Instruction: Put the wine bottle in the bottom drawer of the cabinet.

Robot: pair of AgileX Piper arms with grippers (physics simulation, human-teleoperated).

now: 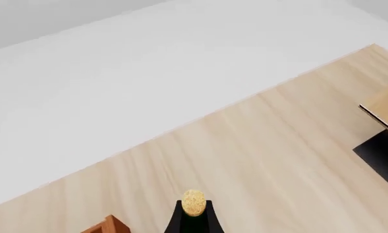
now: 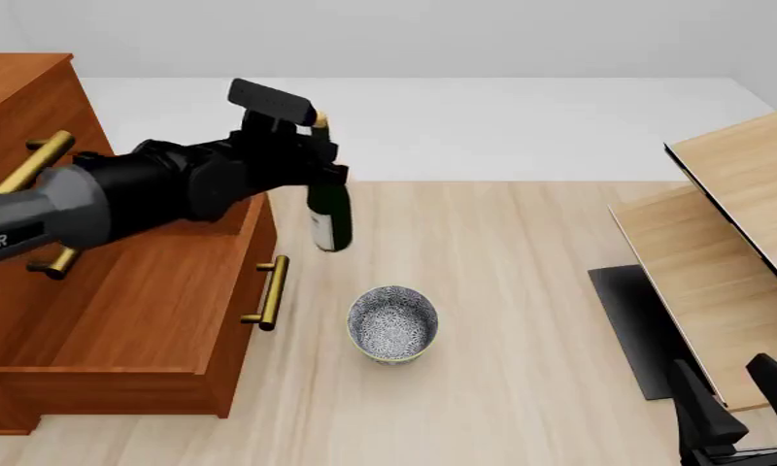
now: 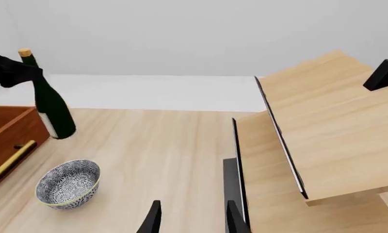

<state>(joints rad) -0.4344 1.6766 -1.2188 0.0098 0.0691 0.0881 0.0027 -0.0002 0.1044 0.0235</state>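
A: Start at the left. What is the cabinet [image 2: 26, 97] doing?

B: Its bottom drawer [image 2: 143, 311] stands pulled out, so that step looks done. The brass handle [image 2: 269, 291] faces the bench [image 2: 519, 252].

A: And the wine bottle [image 2: 327, 209]?

B: Lifted off the bench, hanging near upright just past the drawer's front corner. The left tool [image 2: 314, 146] is clenched around its neck, below the cork [image 1: 193, 202].

A: So it is not in yet?

B: No. I judge it must travel back over the open box and come down inside; that carry and the release are what remain.

A: Anything in the way?

B: A patterned bowl [image 2: 392, 323] sits on the bench near the drawer front, below the bottle but apart from it.

A: And farther right?

B: Pale wood furniture [image 2: 738, 194], then the right tool [image 3: 190, 218], spread apart, grasping nothing.
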